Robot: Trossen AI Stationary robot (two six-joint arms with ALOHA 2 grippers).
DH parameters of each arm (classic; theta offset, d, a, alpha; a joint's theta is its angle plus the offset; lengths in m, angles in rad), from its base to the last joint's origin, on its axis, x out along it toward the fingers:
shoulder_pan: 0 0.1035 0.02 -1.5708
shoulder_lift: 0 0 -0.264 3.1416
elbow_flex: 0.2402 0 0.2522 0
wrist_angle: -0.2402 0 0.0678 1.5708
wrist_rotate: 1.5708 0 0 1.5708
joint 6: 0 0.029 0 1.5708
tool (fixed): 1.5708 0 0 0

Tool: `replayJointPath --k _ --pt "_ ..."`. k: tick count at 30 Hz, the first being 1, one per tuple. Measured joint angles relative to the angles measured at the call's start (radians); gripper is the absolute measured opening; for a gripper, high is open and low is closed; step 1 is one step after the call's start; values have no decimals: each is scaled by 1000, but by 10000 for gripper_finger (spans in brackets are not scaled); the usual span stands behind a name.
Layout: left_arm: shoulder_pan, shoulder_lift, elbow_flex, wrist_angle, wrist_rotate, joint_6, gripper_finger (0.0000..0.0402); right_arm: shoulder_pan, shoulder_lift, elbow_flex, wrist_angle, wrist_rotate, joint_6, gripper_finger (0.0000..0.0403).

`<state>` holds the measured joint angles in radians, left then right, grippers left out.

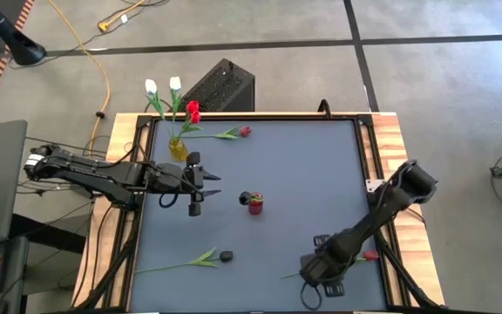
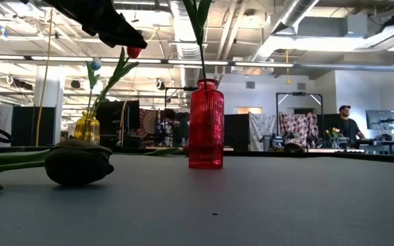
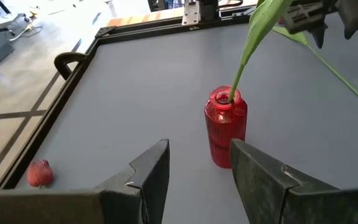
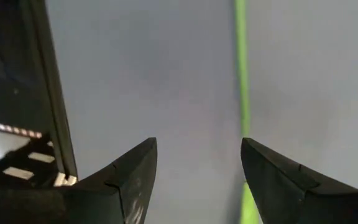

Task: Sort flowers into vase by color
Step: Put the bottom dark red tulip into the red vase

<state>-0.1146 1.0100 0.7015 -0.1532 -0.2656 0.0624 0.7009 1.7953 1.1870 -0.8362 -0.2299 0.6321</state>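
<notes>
your left arm reaches in from the left edge, its left gripper point(image 1: 200, 185) over mid-table, fingers point(image 3: 151, 176) parted and empty. your right arm folds down at the near right corner, right gripper point(image 1: 314, 277) low, fingers point(image 4: 132, 171) spread wide.

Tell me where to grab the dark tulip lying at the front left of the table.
Grip the dark tulip on its thin green stem, just behind the leaves, coming straight down. It lies flat with bare table around it.
</notes>
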Motion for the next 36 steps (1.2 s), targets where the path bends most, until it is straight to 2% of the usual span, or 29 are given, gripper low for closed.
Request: replayJointPath --k 9,17,24,36 --pt "0 0 0 1 0 0 158 10 81 0 -35 -12 -11 260" --pt "0 0 0 2 0 -1 158 9 14 0 -65 -58 -6 259" --pt "0 0 0 2 0 -2 158 2 -7 0 -135 96 -21 259" --pt "0 0 0 -10 -1 1 158 -16 6 -103 -65 102 -3 254"
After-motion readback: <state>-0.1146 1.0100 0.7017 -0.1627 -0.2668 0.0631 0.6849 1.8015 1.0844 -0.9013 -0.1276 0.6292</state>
